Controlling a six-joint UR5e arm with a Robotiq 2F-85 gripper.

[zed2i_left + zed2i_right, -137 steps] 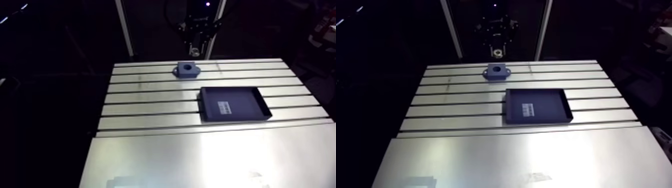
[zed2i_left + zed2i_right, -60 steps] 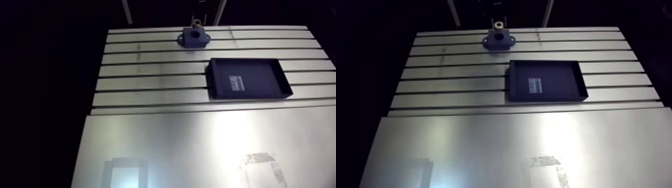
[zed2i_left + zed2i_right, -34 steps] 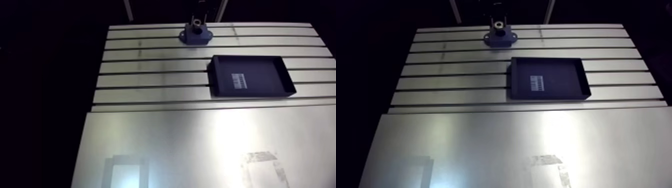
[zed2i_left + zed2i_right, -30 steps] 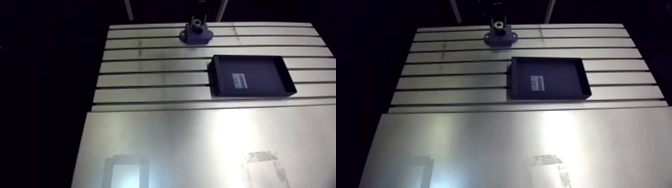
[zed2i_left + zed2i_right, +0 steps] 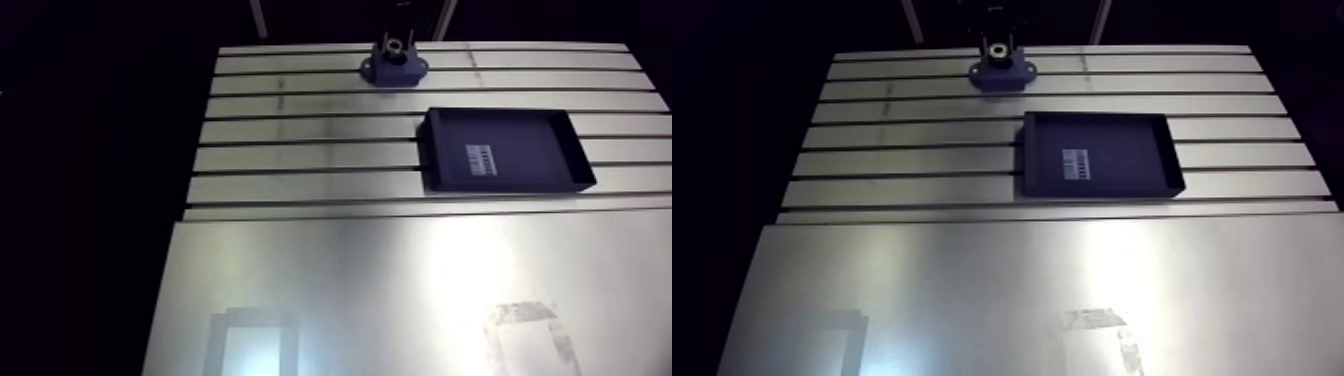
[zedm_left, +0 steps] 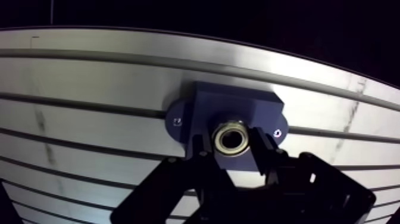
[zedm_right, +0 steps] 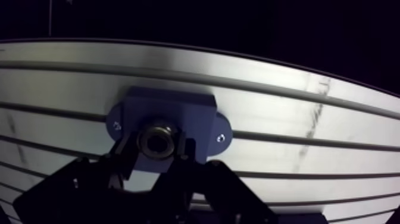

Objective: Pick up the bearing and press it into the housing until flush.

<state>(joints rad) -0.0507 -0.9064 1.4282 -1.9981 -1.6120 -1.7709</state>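
Note:
The dark blue housing (image 6: 238, 107) stands on the slotted table near its far edge, a flange with a screw on each side. In the wrist view the metal ring bearing (image 6: 232, 137) is held above the housing's bore, bright rim and dark centre facing me. My gripper (image 6: 232, 142) is shut on the bearing, one black finger (image 6: 201, 148) on each side of it. In the arm view the bearing (image 5: 393, 45) shows as a small bright ring just above the housing (image 5: 393, 68). It is not yet in the bore.
A black shallow tray (image 5: 503, 150) with a white label lies on the slotted table (image 5: 300, 130), nearer than the housing and to its right. A smooth metal plate (image 5: 350, 290) covers the near half. The table's far edge runs just behind the housing.
The arm camera has shifted and tilted down. Earlier the bearing hung in the gripper above and behind the housing; it has since come down close above the housing's bore.

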